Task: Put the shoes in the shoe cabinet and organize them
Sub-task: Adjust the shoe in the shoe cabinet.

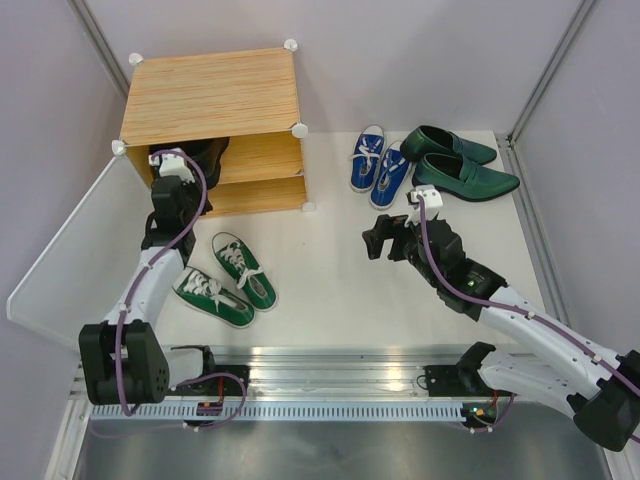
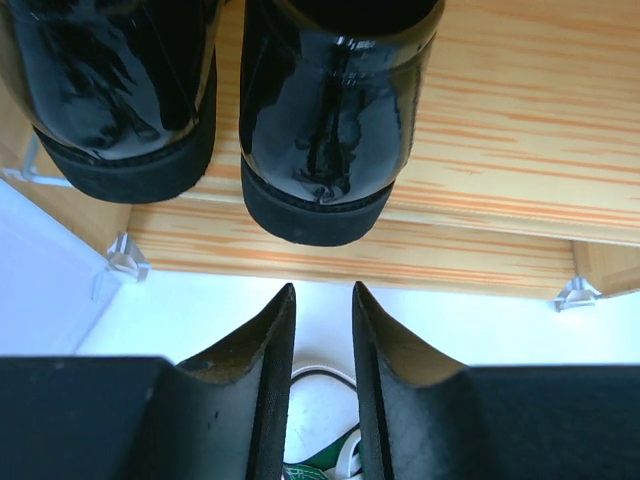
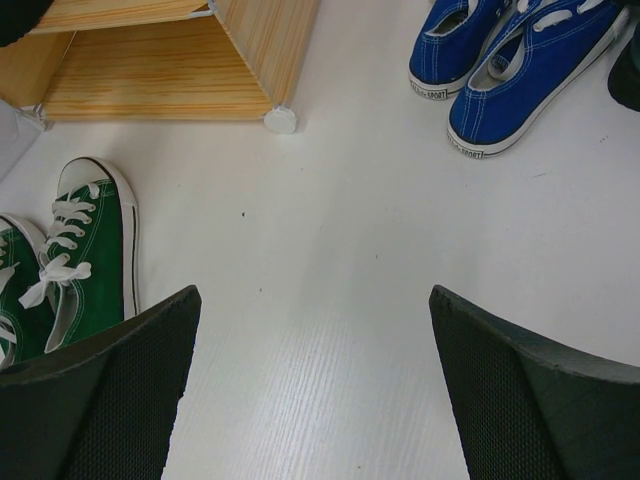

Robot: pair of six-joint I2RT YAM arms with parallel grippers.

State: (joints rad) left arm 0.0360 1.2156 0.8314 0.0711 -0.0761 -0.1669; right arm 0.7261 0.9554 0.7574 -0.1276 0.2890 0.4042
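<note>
Boots (image 2: 320, 120), shiny black, stand in the shoe cabinet's (image 1: 215, 95) upper compartment, heels at the shelf edge. Our left gripper (image 2: 323, 290) hangs just before them, nearly together and empty; we judge a forward bump could tip one. Our right gripper (image 3: 312, 300) gapes wide above the table (image 3: 330, 250).

Glossy patent black boots (image 2: 320, 130) on a matt wood-grain cabinet (image 1: 215, 95); green sneakers (image 3: 90, 250) are canvas cloth.

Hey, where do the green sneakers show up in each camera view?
Top view: green sneakers lower left on the table, in front of the cabinet.
Left wrist: only a green sliver at the bottom edge, centre.
Right wrist: at the left edge.
Shared landmark: the wooden cabinet, in all three.
</note>
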